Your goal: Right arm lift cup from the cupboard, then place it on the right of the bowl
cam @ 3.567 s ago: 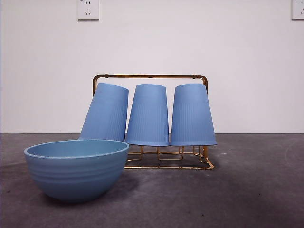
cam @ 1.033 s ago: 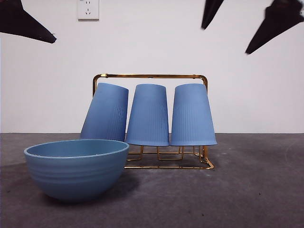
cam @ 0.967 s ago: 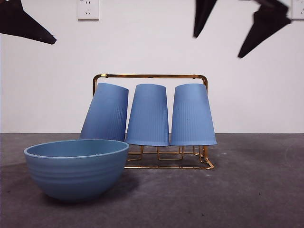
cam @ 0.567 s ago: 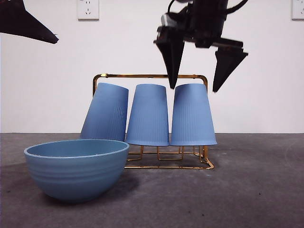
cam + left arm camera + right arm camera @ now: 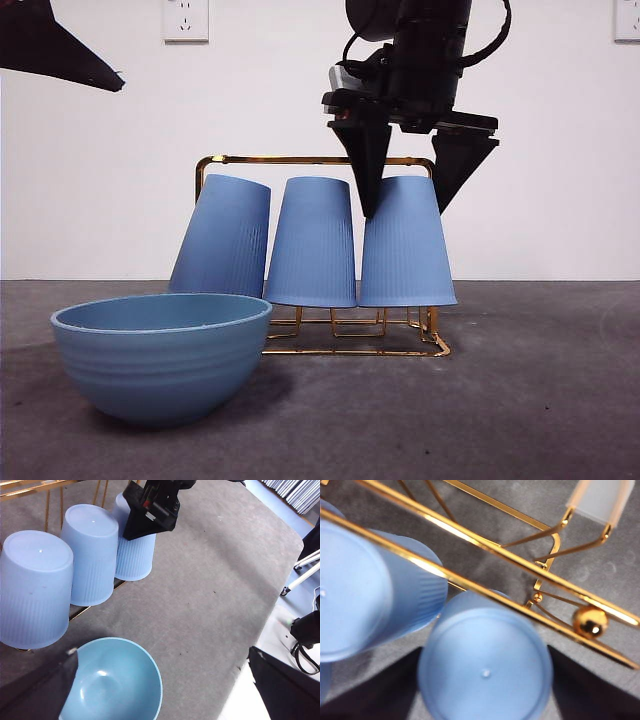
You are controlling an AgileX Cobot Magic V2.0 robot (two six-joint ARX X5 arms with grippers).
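Three ribbed blue cups stand upside down on the gold wire rack [image 5: 315, 160]. My right gripper [image 5: 405, 205] is open and has come down from above over the rightmost cup [image 5: 405, 250], one jaw on each side of its upturned base. In the right wrist view that cup [image 5: 485, 665] fills the space between my right gripper's [image 5: 484, 680] dark jaws, just in front of the rack's top bar [image 5: 495, 550]. The light-blue bowl [image 5: 160, 355] sits in front of the rack at the left. My left gripper [image 5: 162, 652] is open and empty, high above the bowl [image 5: 117, 680].
The middle cup [image 5: 312, 245] stands close beside the rightmost one, and the left cup [image 5: 222, 240] leans. Bare grey table [image 5: 540, 400] lies to the right of the bowl and rack. The table's edge [image 5: 240, 680] shows in the left wrist view.
My right gripper has come down from the top right and moved left, and its open jaws now straddle the top of the rightmost cup. The cups and bowl have not moved, but my left gripper has moved and opened.
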